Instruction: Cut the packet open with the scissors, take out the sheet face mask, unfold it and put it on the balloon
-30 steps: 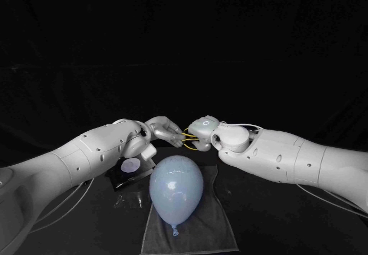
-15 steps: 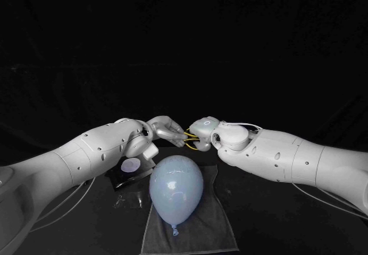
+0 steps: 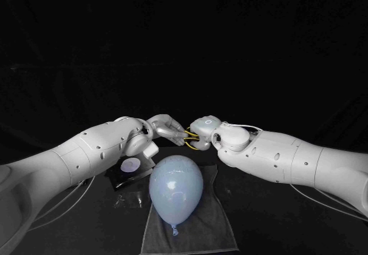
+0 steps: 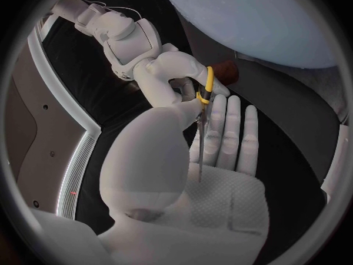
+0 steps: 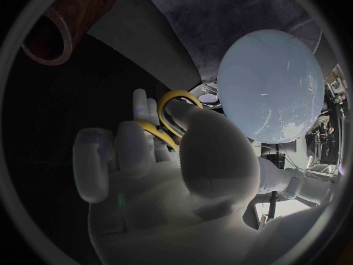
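Both hands meet above the far end of the table. My right hand (image 3: 204,127) grips the yellow handles of the scissors (image 3: 190,141), with fingers (image 5: 147,129) through the loops (image 5: 175,103). In the left wrist view the scissors' blades (image 4: 200,153) lie over the flat palm of my left hand (image 4: 220,159), whose fingers are straight and apart; I cannot tell if the thumb presses the blades. The pale blue balloon (image 3: 176,187) lies on a grey towel (image 3: 207,234) below the hands. The dark packet (image 3: 128,169) with a pale round mark lies left of the balloon.
A clear plastic piece (image 3: 126,200) lies on the table in front of the packet. A brown tube (image 5: 62,20) stands beyond the towel's far edge. My left arm (image 3: 84,154) and right arm (image 3: 291,159) flank the balloon closely.
The right hand has barely moved, with the scissors between them. Balloon, towel and packet have not moved.
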Motion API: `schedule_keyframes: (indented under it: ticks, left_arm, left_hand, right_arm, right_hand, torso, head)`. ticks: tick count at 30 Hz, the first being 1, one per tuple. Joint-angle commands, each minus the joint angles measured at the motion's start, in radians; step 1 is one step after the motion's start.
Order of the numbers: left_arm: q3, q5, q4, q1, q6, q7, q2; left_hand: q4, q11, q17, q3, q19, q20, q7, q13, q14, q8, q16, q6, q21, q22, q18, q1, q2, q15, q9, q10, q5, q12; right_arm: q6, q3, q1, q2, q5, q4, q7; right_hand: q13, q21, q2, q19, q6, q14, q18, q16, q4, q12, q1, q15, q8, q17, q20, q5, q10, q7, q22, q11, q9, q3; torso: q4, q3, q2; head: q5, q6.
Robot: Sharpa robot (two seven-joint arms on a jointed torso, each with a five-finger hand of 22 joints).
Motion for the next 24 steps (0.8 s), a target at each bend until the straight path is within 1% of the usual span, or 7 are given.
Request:
schedule_keyframes:
  ticks: [1,3,6,8,11,18,24]
  left_arm:
    - [0.003,0.023,0.025,0.003,0.049,0.049,0.014]
    - [0.002,0.024,0.028,0.003,0.051,0.049,0.013]
    - [0.002,0.024,0.033,0.003,0.054,0.048,0.013]
    - [0.002,0.024,0.035,0.004,0.054,0.048,0.014]
    - [0.002,0.024,0.04,0.004,0.056,0.047,0.015]
    - [0.002,0.027,0.05,0.005,0.061,0.044,0.016]
    - [0.002,0.048,0.053,0.007,0.038,0.041,0.011]
  left_hand:
    - [-0.023,-0.002,0.002,0.019,0.001,-0.004,-0.006,0.0,0.005,0.01,-0.003,0.01,0.004,0.001,0.014,0.004,0.01,0.0,-0.003,0.007,0.007,0.006]
    - [-0.023,-0.002,0.002,0.019,0.001,-0.004,-0.006,0.0,0.005,0.01,-0.003,0.01,0.004,0.001,0.014,0.004,0.01,0.0,-0.003,0.007,0.007,0.006]
    - [-0.024,-0.003,0.002,0.018,0.001,-0.005,-0.006,-0.001,0.005,0.01,-0.004,0.01,0.004,0.001,0.014,0.004,0.011,0.0,-0.002,0.007,0.007,0.006]
    - [-0.025,-0.003,0.002,0.017,0.0,-0.007,-0.007,-0.001,0.005,0.011,-0.004,0.01,0.004,0.001,0.014,0.003,0.011,0.0,-0.001,0.007,0.007,0.006]
    - [-0.026,-0.004,0.003,0.016,0.0,-0.007,-0.007,-0.001,0.005,0.011,-0.004,0.01,0.004,0.001,0.014,0.003,0.011,0.0,-0.001,0.007,0.007,0.006]
    - [-0.027,-0.004,0.003,0.015,0.0,-0.008,-0.007,-0.001,0.006,0.011,-0.004,0.01,0.004,0.001,0.015,0.003,0.011,0.0,0.0,0.007,0.007,0.006]
    - [-0.033,-0.002,0.004,0.015,-0.001,-0.01,-0.004,-0.001,0.003,0.01,-0.005,0.006,0.004,0.001,0.014,0.003,0.012,0.0,0.001,0.004,0.007,0.004]
  right_arm:
    - [-0.037,0.001,0.0,0.01,0.018,0.005,-0.001]
    - [-0.032,0.001,0.0,0.011,0.016,0.006,-0.005]
    - [-0.021,0.001,-0.001,0.012,0.007,0.006,-0.016]
    - [-0.016,0.001,-0.002,0.013,0.003,0.006,-0.023]
    - [-0.002,0.001,-0.004,0.013,-0.005,0.005,-0.036]
    - [0.023,0.001,-0.007,0.013,-0.021,0.006,-0.056]
    - [0.042,0.001,-0.009,0.007,-0.031,0.014,-0.066]
  right_hand:
    - [0.014,0.005,0.003,0.042,0.013,0.011,-0.014,0.014,0.014,0.012,0.0,-0.011,0.01,0.023,-0.012,-0.004,0.149,-0.01,0.172,-0.06,0.005,-0.011]
    - [0.028,0.005,0.004,0.042,0.032,0.013,-0.014,0.023,0.013,0.026,0.015,-0.018,0.021,0.039,-0.018,-0.004,0.173,-0.021,0.173,-0.07,0.013,-0.019]
    - [0.077,0.008,-0.022,0.045,0.072,0.012,-0.015,0.029,-0.018,0.086,0.064,-0.039,0.056,0.047,-0.036,-0.005,0.201,-0.047,0.178,-0.093,0.037,-0.051]
    - [0.142,0.011,-0.017,0.047,0.089,0.014,-0.017,0.036,-0.012,0.175,0.079,-0.054,0.083,0.063,-0.051,-0.003,0.196,-0.068,0.182,-0.11,0.06,-0.081]
    - [0.215,0.015,-0.003,0.052,0.103,0.017,-0.018,0.044,0.018,0.258,0.079,-0.064,0.119,0.078,-0.063,-0.004,0.193,-0.082,0.188,-0.126,0.09,-0.107]
    - [0.303,0.017,0.082,0.054,0.109,0.019,-0.019,0.051,0.095,0.338,0.073,-0.073,0.167,0.092,-0.073,-0.003,0.188,-0.092,0.193,-0.135,0.135,-0.111]
    - [0.327,0.018,0.1,0.055,0.099,0.019,-0.02,0.051,0.105,0.351,0.086,-0.074,0.179,0.094,-0.074,-0.003,0.179,-0.092,0.195,-0.135,0.151,-0.111]
  torso:
    - [0.0004,0.0001,0.0]
    - [0.0004,0.0001,0.0]
    - [0.0002,0.0002,0.0]
    - [0.0002,0.0001,0.0]
    - [0.0002,-0.0001,0.0]
    - [-0.0005,0.0005,-0.001]
    - [-0.0004,0.0006,0.0]
  head:
    - [-0.002,0.0]
    - [-0.002,0.0]
    - [-0.003,0.0]
    - [-0.004,0.0]
    - [-0.005,-0.001]
    - [-0.005,-0.001]
    - [-0.006,-0.001]
